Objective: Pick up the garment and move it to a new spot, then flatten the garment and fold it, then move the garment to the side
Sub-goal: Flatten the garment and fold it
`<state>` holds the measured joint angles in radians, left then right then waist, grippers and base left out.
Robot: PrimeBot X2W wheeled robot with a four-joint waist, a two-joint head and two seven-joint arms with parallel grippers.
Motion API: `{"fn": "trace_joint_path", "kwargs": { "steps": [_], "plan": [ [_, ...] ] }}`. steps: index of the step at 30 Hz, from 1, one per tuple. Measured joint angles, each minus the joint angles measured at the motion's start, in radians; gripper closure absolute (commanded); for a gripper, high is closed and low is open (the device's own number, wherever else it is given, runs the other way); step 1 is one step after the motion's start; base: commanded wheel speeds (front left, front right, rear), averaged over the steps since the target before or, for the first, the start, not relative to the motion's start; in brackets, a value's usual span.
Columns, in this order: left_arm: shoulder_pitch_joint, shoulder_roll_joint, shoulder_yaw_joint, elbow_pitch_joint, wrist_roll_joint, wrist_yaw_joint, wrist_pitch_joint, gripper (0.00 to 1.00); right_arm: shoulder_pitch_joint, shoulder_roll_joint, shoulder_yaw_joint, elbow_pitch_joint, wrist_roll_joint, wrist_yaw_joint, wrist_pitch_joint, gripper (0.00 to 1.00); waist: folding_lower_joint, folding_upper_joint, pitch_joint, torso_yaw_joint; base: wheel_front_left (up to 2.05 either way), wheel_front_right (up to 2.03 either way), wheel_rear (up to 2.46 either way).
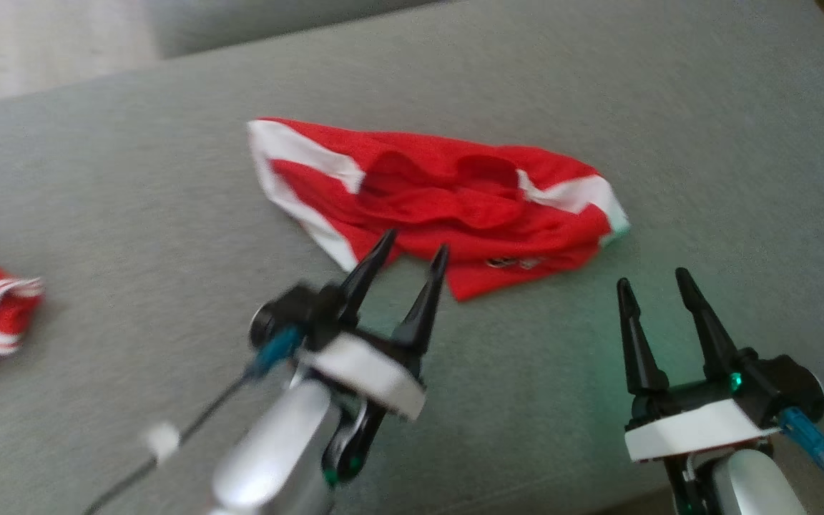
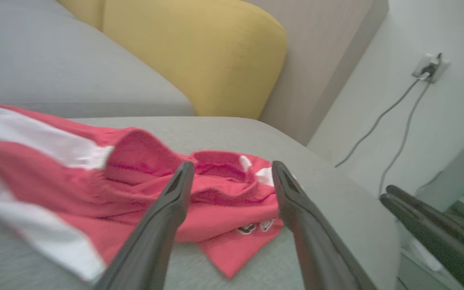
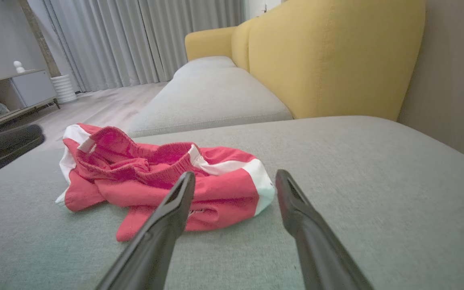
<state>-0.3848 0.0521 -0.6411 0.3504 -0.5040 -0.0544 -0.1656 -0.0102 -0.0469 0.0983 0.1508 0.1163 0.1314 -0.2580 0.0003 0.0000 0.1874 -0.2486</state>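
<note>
The red shorts [image 1: 440,207] lie bunched on the grey couch [image 1: 598,86], the left claw [image 1: 417,240] and right claw [image 1: 653,277] are wide open and empty, so picking up comes first: I think the left claw must dip and pinch them.

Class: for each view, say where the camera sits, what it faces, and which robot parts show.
Head view: on the head, looking down at the red garment on the grey couch seat; left gripper and right gripper below, open.
Left wrist view: along the left fingers at the garment, toward a yellow backrest and wall socket.
Right wrist view: along the right fingers at the garment, toward curtains.
Shared: both wrist views show garment and backrest.
</note>
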Motion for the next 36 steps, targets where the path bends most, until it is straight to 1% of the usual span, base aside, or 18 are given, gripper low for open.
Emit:
{"fn": "trace_joint_path", "kwargs": {
  "steps": [1,5,7,10,12,14,15,18,20,21,22,25,27,31,36],
  "plan": [
    [0.0,0.0,0.0,0.0,0.0,0.0,0.0,0.0,0.0,0.0,0.0,0.0,0.0,0.0,0.0,0.0,0.0,0.0,0.0,0.0,0.0,0.0,0.0],
    [-0.126,-0.001,-0.09,0.059,-0.184,0.008,0.08,0.0,-0.001,0.0,0.011,-0.007,0.019,0.0,0.0,0.0,0.0,0.0,0.051,-0.071,0.0,0.0,0.0],
    [-0.182,0.0,-0.132,0.092,-0.238,0.028,0.1,0.0,-0.001,0.0,0.013,-0.011,0.026,0.0,0.0,0.0,-0.0002,0.0,0.078,-0.102,0.0,0.0,0.0],
    [-0.263,0.0,-0.197,0.133,-0.309,0.041,0.121,0.0,-0.005,0.001,0.022,-0.017,0.032,0.0,0.0,0.0,0.0,0.0,0.121,-0.138,0.0,0.0,0.0],
    [-0.31,0.0,-0.232,0.151,-0.361,0.06,0.13,0.0,-0.011,0.001,0.029,-0.021,0.034,0.0,0.0,0.0,-0.0001,0.0,0.147,-0.159,0.0,0.0,0.0],
    [-0.351,0.0,-0.248,0.17,-0.431,0.075,0.137,0.0,-0.021,0.001,0.036,-0.022,0.042,0.0,0.0,0.0,-0.0001,0.0,0.171,-0.178,0.0,0.0,0.0],
    [-0.372,0.0,-0.254,0.182,-0.469,0.091,0.142,0.0,-0.027,0.001,0.04,-0.024,0.044,0.0,0.0,0.0,0.0,0.0,0.182,-0.187,0.0,0.0,0.0],
    [-0.435,0.0,-0.278,0.235,-0.54,0.122,0.157,0.0,-0.039,0.002,0.054,-0.027,0.056,0.0,0.0,0.0,-0.0001,0.0,0.214,-0.211,0.0,0.0,0.0],
    [-0.483,0.001,-0.321,0.267,-0.576,0.126,0.164,0.0,-0.042,0.002,0.06,-0.028,0.062,0.0,0.0,0.0,0.0,-0.0001,0.238,-0.23,0.0,0.0,0.0],
    [-0.493,0.001,-0.334,0.278,-0.585,0.126,0.16,0.19,-0.042,0.002,0.062,-0.028,0.062,0.0,0.0,0.0,0.0,-0.0001,0.242,-0.236,0.0,0.0,0.0],
    [-0.499,0.001,-0.343,0.287,-0.59,0.126,0.148,1.0,-0.042,0.002,0.063,-0.028,0.062,0.0,0.0,0.0,-0.0002,0.0,0.244,-0.24,0.0,0.0,0.0],
    [-0.514,0.001,-0.38,0.298,-0.611,0.11,0.113,1.0,-0.041,0.002,0.062,-0.024,0.073,0.0,0.0,0.0,-0.0002,-0.0001,0.239,-0.238,0.0,0.0,0.0],
    [-0.525,0.003,-0.4,0.284,-0.633,0.086,0.084,1.0,-0.041,0.002,0.063,-0.024,0.077,0.0,0.0,0.0,-0.0003,0.0,0.23,-0.227,0.0,0.0,0.0],
    [-0.58,0.003,-0.441,0.205,-0.687,0.047,0.045,1.0,-0.041,0.002,0.062,-0.017,0.075,0.0,0.0,0.0,-0.0003,0.0,0.197,-0.198,0.0,0.0,0.0],
    [-0.717,0.002,-0.447,0.107,-0.733,0.027,-0.002,1.0,-0.039,0.002,0.058,-0.01,0.046,0.0,0.0,0.0,-0.0003,0.0,0.127,-0.158,0.0,0.0,0.0]
  ]
}}
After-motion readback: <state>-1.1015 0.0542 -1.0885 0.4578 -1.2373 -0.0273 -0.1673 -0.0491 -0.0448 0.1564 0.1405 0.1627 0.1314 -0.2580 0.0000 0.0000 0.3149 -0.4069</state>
